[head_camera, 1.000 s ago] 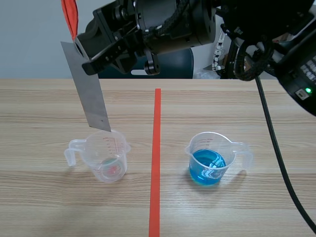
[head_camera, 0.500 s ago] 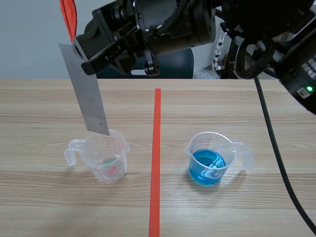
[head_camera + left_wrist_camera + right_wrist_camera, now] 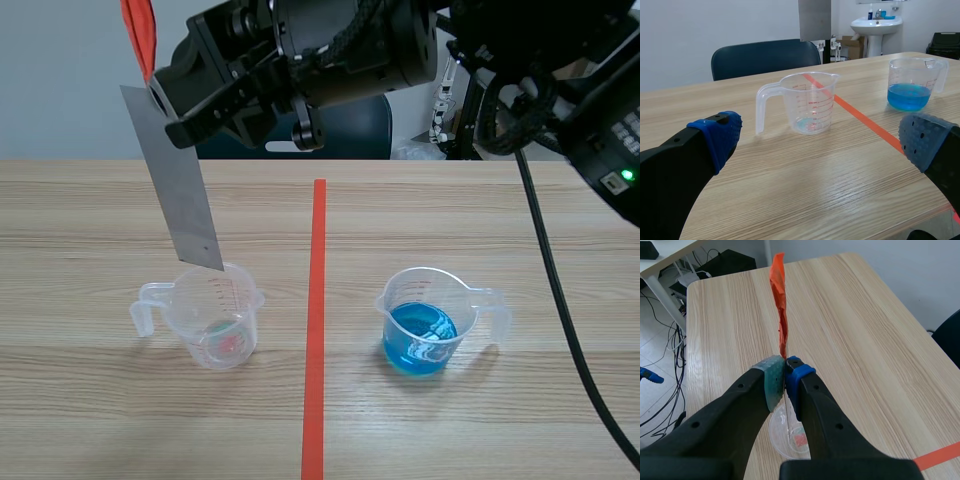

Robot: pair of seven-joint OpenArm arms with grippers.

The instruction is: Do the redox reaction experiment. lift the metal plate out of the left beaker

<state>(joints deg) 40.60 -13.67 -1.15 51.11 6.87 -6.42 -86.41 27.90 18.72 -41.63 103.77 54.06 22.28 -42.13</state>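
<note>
Right now my right gripper [image 3: 785, 372] is pinched tight on the top edge of the metal plate [image 3: 182, 190]. Both pads press against the thin sheet, and an orange-red strip [image 3: 779, 300] rises just beyond the fingertips. The plate hangs down from my fingers, slightly tilted, and its lower edge is clear of the left beaker [image 3: 217, 318]. The beaker sits directly under this gripper, and the left wrist view shows a gap of air between plate and rim. It stands upright on the table [image 3: 90, 420] — clear plastic with red markings and a trace of reddish colour at its bottom.

My left gripper [image 3: 822, 137] sits low over the table, fingers spread wide with nothing in their hold. The left beaker stands ahead of it, in line with the gap between the fingers. The right beaker [image 3: 912, 82] — partly filled with blue liquid — is farther ahead, out past the right finger.
</note>
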